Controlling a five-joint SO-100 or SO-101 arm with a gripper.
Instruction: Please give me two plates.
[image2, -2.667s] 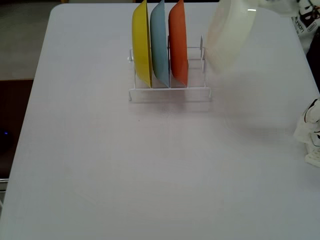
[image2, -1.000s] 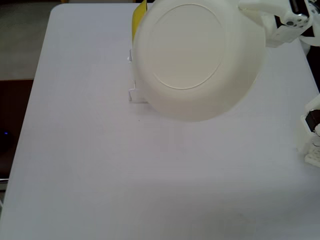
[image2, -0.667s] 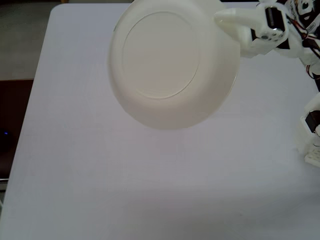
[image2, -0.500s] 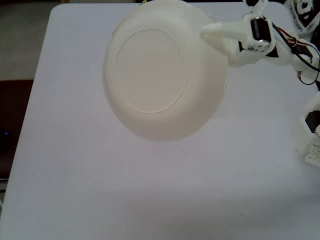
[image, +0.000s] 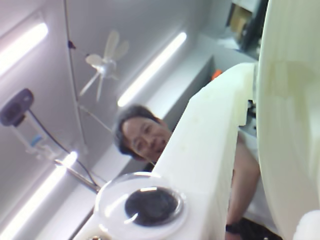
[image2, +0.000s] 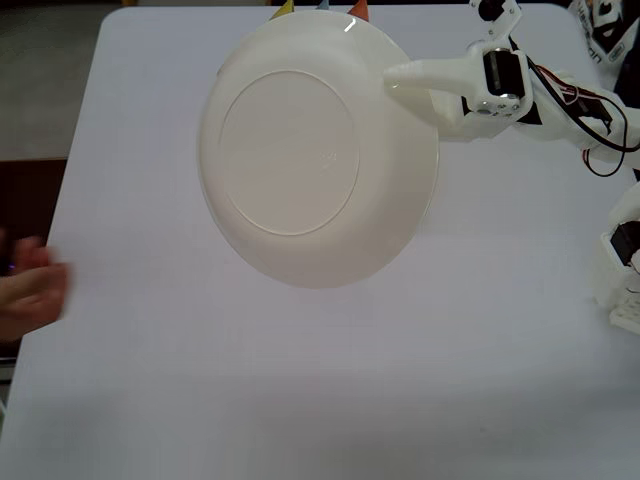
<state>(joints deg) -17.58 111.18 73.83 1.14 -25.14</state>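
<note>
In the fixed view my gripper (image2: 398, 80) is shut on the right rim of the cream-white plate (image2: 300, 150). The plate is held high above the table and tilted, with its underside towards the camera. In the wrist view the plate (image: 290, 125) fills the right edge next to my white finger (image: 210, 150), and the camera looks up at the ceiling. Of the orange plate only a small orange tip (image2: 358, 10) shows, behind the white plate's top rim at the table's far edge.
A person's hand (image2: 30, 285) rests at the table's left edge, and the face (image: 142, 135) shows in the wrist view. Yellow (image2: 283, 10) and light blue (image2: 322, 5) tips lie beside the orange one. My arm's base (image2: 620, 270) stands at the right on the white table (image2: 300, 380).
</note>
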